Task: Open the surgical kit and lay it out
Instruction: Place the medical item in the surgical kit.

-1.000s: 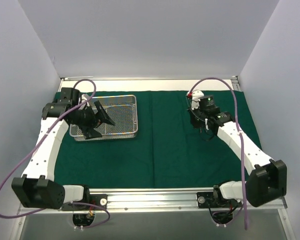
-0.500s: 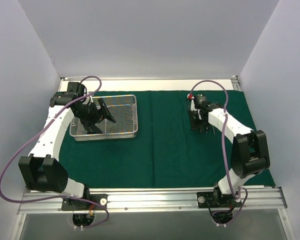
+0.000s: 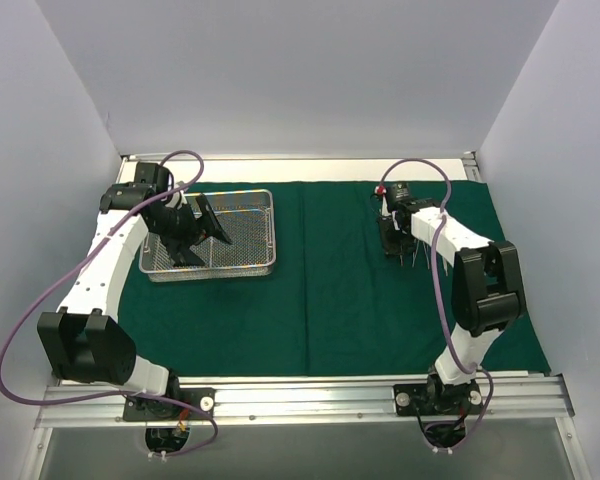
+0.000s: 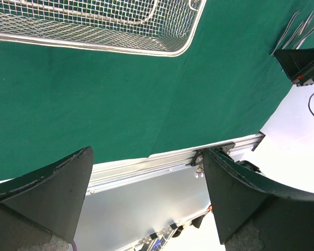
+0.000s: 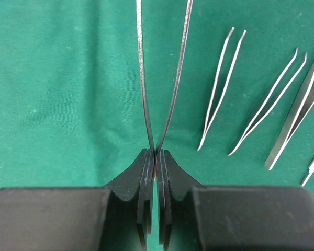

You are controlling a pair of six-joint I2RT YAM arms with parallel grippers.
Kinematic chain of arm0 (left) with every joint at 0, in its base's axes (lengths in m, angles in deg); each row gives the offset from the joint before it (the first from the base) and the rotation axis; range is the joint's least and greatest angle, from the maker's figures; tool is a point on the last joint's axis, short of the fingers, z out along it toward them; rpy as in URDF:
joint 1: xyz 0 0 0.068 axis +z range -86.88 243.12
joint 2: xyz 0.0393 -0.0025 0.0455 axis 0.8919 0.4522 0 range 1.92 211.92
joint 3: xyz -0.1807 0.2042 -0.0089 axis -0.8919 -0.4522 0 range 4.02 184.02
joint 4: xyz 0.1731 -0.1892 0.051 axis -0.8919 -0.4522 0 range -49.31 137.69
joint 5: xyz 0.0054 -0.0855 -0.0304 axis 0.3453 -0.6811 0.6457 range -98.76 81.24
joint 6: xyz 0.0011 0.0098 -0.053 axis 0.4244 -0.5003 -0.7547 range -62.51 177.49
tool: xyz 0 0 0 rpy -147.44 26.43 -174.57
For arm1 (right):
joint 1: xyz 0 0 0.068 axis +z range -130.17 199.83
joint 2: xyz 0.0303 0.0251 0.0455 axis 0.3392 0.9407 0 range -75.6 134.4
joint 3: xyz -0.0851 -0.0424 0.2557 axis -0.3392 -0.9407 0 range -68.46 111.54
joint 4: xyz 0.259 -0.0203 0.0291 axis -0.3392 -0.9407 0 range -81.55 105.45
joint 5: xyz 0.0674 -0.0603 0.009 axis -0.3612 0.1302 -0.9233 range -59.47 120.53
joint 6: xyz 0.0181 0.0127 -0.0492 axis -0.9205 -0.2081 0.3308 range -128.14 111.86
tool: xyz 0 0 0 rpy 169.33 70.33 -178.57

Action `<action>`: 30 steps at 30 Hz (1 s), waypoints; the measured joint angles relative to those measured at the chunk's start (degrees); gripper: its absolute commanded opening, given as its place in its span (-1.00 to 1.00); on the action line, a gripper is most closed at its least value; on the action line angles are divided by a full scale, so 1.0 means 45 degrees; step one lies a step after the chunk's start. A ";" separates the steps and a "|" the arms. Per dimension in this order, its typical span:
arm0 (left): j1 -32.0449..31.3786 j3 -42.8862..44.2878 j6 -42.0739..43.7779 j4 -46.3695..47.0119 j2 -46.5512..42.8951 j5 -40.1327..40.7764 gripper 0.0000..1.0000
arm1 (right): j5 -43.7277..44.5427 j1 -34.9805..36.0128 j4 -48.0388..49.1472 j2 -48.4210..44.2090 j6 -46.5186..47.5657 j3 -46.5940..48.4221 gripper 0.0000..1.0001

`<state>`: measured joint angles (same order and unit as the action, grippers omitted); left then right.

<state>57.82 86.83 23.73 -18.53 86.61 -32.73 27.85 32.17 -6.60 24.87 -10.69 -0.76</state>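
The surgical kit lies opened. Its green cloth (image 3: 340,300) is spread flat over the desk, the mesh tray (image 3: 220,272) sits at the left rear, and slim instruments (image 5: 292,121) lie in a row at the right rear. Your right pincer (image 5: 155,157) is clamped on one pair of forceps (image 5: 142,78), by its joined end only. That thin hold could let it swivel or drop across the neighbours just beside it. Your left pincer (image 4: 147,151) hangs spread wide over the tray, holding nothing.

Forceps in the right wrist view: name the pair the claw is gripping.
The leftmost forceps, joined end pinched in the shut right claw. The other pairs lie free on the cloth to its right.
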 measured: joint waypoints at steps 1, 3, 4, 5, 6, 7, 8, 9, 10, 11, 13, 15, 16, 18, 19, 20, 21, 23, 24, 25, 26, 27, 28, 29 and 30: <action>0.0000 0.0000 0.0000 0.0000 0.0005 0.0000 0.88 | 0.0058 0.0000 -0.0010 0.0063 0.0010 0.0000 -1.00; 0.0000 0.0000 0.0000 0.0005 0.0005 -0.0005 0.88 | 0.0141 -0.0010 -0.0010 0.0204 0.0044 0.0000 -1.00; 0.0000 0.0000 0.0005 0.0000 0.0005 -0.0005 0.88 | 0.0175 -0.0010 -0.0010 0.0253 0.0044 0.0000 -1.00; 0.0000 0.0000 0.0000 0.0005 0.0005 -0.0010 0.88 | 0.0189 -0.0010 0.0000 0.0296 0.0049 0.0000 -1.00; 0.0000 0.0000 0.0000 0.0005 0.0010 -0.0015 0.87 | 0.0199 -0.0010 0.0005 0.0330 0.0049 0.0000 -1.00; 0.0000 0.0000 0.0000 0.0005 0.0029 -0.0015 0.88 | 0.0214 -0.0010 0.0005 0.0350 0.0053 0.0000 -1.00; 0.0000 0.0000 0.0000 0.0005 0.0058 -0.0029 0.88 | 0.0214 -0.0010 0.0010 0.0359 0.0058 0.0000 -1.00; 0.0000 0.0005 0.0000 0.0005 0.0097 -0.0053 0.88 | 0.0219 -0.0010 0.0019 0.0359 0.0087 0.0000 -1.00; 0.0000 0.0000 0.0000 0.0010 0.0131 -0.0068 0.87 | 0.0243 -0.0015 0.0049 0.0364 0.0097 0.0005 -1.00; 0.0000 0.0000 0.0005 0.0015 0.0170 -0.0078 0.88 | 0.0325 -0.0049 0.0092 0.0393 0.0102 0.0010 -1.00; 0.0000 0.0000 0.0005 0.0015 0.0228 -0.0087 0.88 | 0.0413 -0.0068 0.0136 0.0549 0.0097 0.0039 -1.00; 0.0000 0.0005 0.0015 0.0019 0.0277 -0.0097 0.88 | 0.0457 -0.0068 0.0209 0.0777 0.0097 0.0058 -1.00; 0.0000 0.0005 0.0019 0.0019 0.0301 -0.0097 0.88 | 0.0466 -0.0073 0.0233 0.0903 0.0097 0.0058 -1.00; 0.0000 0.0005 0.0034 0.0015 0.0330 -0.0097 0.88 | 0.0510 -0.0083 0.0277 0.1093 0.0092 0.0058 -1.00; 0.0000 0.0005 0.0039 0.0015 0.0330 -0.0102 0.88 | 0.0515 -0.0083 0.0296 0.1161 0.0097 0.0058 -1.00; 0.0000 0.0005 0.0039 0.0019 0.0330 -0.0097 0.88 | 0.0515 -0.0083 0.0301 0.1205 0.0097 0.0058 -1.00; 0.0000 0.0005 0.0039 0.0019 0.0330 -0.0097 0.88 | 0.0515 -0.0083 0.0301 0.1224 0.0092 0.0058 -1.00; 0.0000 0.0005 0.0044 0.0019 0.0335 -0.0102 0.87 | 0.0515 -0.0083 0.0359 0.1224 0.0092 0.0058 -0.98; 0.0000 0.0005 0.0044 0.0015 0.0335 -0.0097 0.88 | 0.0515 -0.0083 0.0389 0.1224 0.0092 0.0058 -0.96; 0.0000 0.0005 0.0044 0.0019 0.0335 -0.0102 0.87 | 0.0515 -0.0083 0.0408 0.1229 0.0092 0.0058 -0.94; 0.0000 0.0005 0.0044 0.0019 0.0335 -0.0102 0.88 | 0.0510 -0.0083 0.0418 0.1234 0.0092 0.0058 -0.92; 0.0000 0.0005 0.0049 0.0019 0.0335 -0.0102 0.88 | 0.0510 -0.0083 0.0432 0.1239 0.0087 0.0058 -0.90; 0.0000 0.0005 0.0049 0.0019 0.0340 -0.0107 0.88 | 0.0515 -0.0083 0.0452 0.1248 0.0087 0.0058 -0.87; 0.0000 0.0005 0.0049 0.0019 0.0340 -0.0107 0.88 | 0.0510 -0.0083 0.0471 0.1277 0.0087 0.0058 -0.85; 0.0000 0.0005 0.0049 0.0019 0.0355 -0.0112 0.88 | 0.0515 -0.0083 0.0486 0.1307 0.0083 0.0058 -0.84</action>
<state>57.82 86.85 23.95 -18.44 88.20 -33.23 30.17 31.79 -4.41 30.75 -10.32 -0.50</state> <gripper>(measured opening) 0.938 0.076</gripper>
